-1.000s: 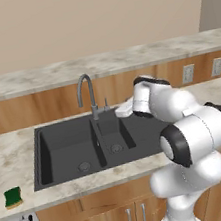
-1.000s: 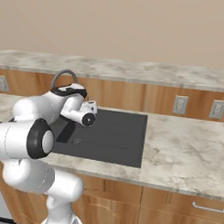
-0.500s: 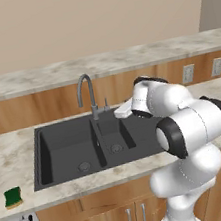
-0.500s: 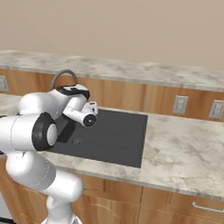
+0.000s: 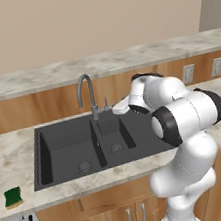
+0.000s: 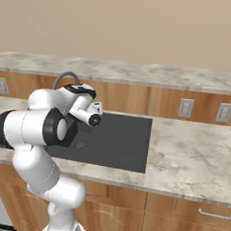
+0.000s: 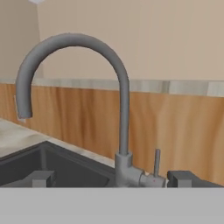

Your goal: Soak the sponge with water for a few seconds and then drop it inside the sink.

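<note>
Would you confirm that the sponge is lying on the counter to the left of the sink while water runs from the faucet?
Not quite: no water runs from the faucet, as the hand view shows. The sponge does lie on the counter left of the sink.

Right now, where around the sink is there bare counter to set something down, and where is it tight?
Bare counter runs right of the sink, out toward the wall outlets. Left of the sink, the strip holds just the sponge near the front edge. It is tight behind the small basin, where the open hand sits close to the faucet and its handle.
</note>
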